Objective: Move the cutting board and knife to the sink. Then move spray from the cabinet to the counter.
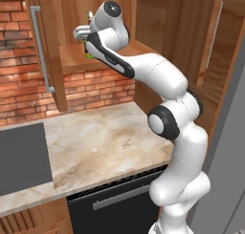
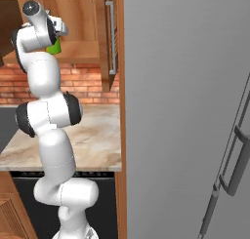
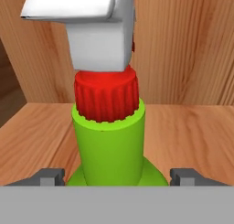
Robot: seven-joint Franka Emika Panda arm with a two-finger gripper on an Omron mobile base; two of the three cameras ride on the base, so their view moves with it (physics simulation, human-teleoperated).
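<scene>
Hand view shows me one spray (image 3: 109, 145) standing upright – long axis vertical, white nozzle at 12 o'clock – between my gripper (image 3: 116, 176) fingertips, spread wide either side.

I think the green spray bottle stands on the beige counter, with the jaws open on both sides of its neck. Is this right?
Not quite: the spray bottle stands on the wooden shelf inside the cabinet, not on the counter. The hand view shows this. The jaws do stand open on both sides of its neck.
</scene>
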